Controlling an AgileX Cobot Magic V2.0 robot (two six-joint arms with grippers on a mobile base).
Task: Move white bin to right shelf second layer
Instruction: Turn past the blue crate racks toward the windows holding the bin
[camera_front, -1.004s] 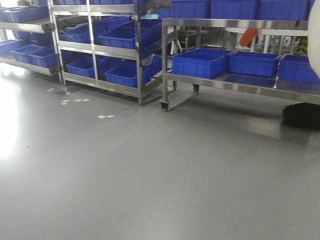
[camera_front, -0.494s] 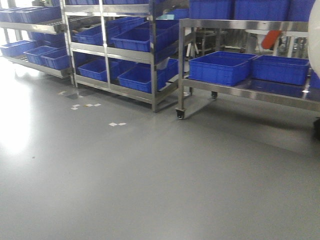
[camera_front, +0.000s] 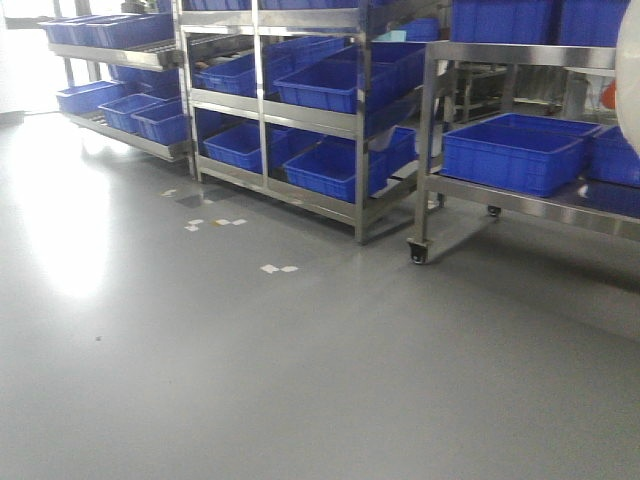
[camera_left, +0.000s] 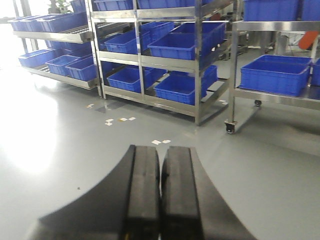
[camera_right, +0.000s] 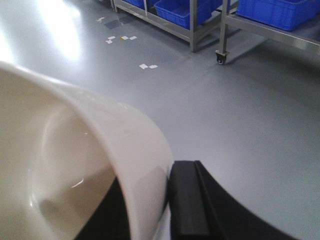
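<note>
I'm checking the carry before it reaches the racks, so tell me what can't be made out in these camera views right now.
1. white bin: right wrist view, cut off by the left and bottom edges; front view shows only a sliver at the right edge.
2. right end effector: inner finger mostly hidden by the bin wall.
3. right shelf second layer: not identifiable; blue crates cover the rack levels, rollers too small.

No writing can be read anywhere (the blue crates (camera_front: 513, 152) bear none).
</note>
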